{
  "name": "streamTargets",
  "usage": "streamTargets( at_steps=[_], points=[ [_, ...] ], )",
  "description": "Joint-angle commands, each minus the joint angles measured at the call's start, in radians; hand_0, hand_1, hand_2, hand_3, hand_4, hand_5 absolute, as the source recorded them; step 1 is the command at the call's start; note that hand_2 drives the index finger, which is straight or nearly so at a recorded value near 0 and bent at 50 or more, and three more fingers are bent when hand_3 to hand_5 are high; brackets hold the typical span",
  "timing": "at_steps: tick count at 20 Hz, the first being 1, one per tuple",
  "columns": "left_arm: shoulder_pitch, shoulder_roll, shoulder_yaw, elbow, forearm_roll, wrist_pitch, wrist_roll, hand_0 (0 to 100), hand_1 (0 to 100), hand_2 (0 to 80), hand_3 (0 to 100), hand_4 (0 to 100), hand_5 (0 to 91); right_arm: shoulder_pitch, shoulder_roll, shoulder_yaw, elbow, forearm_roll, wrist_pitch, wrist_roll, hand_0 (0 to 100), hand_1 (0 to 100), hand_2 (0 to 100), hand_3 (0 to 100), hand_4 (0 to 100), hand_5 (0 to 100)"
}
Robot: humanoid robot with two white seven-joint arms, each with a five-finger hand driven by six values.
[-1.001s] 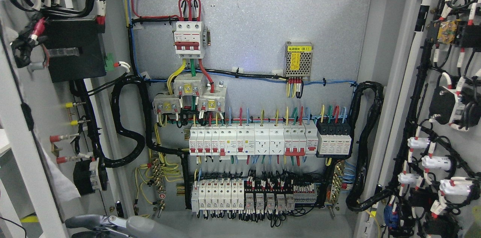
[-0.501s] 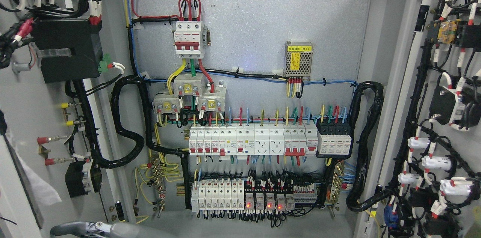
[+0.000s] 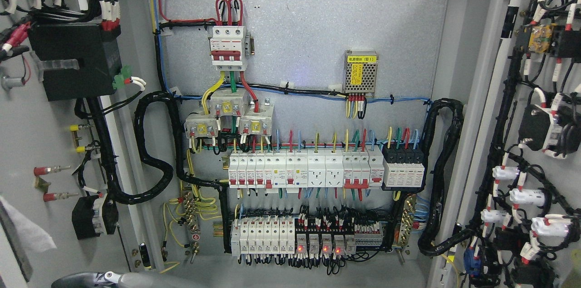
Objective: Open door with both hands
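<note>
Doors of the grey metal electrical cabinet stand swung wide: the left door and the right door are both cut off by the frame edges, their inner faces carrying black wiring looms. Only a grey right robot arm shows, at the bottom edge just below the left door; its robot hand is partly out of frame, so its grip cannot be told. Between the doors, the grey back panel holds a red-and-white main breaker, a row of white breakers and lit relays.
</note>
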Motion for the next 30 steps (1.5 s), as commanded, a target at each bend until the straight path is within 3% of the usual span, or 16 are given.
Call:
streamTargets(
  at_steps=[1,16,22,30],
  points=[
    [-0.001,0.005,0.001,-0.002,0.001,-0.001,0.0,30,0,2.7,3,4,0.0,-0.027,0.0,0.047,0.025,-0.001,0.0,-0.002,22,0,0,0,0,0],
    [-0.009,0.0,-0.001,-0.003,-0.001,-0.001,-0.017,30,0,2.6,3,4,0.0,-0.144,0.0,0.091,0.037,-0.083,0.002,-0.009,22,0,0,0,0,0],
    [-0.012,0.003,0.001,-0.003,0.001,-0.003,-0.019,30,0,2.6,3,4,0.0,-0.145,0.0,0.148,0.039,-0.083,0.002,-0.007,22,0,0,0,0,0],
    [-0.012,0.006,0.001,-0.003,0.002,-0.001,-0.019,30,0,2.6,3,4,0.0,-0.15,0.0,0.149,0.072,-0.084,0.002,-0.007,22,0,0,0,0,0]
  ],
)
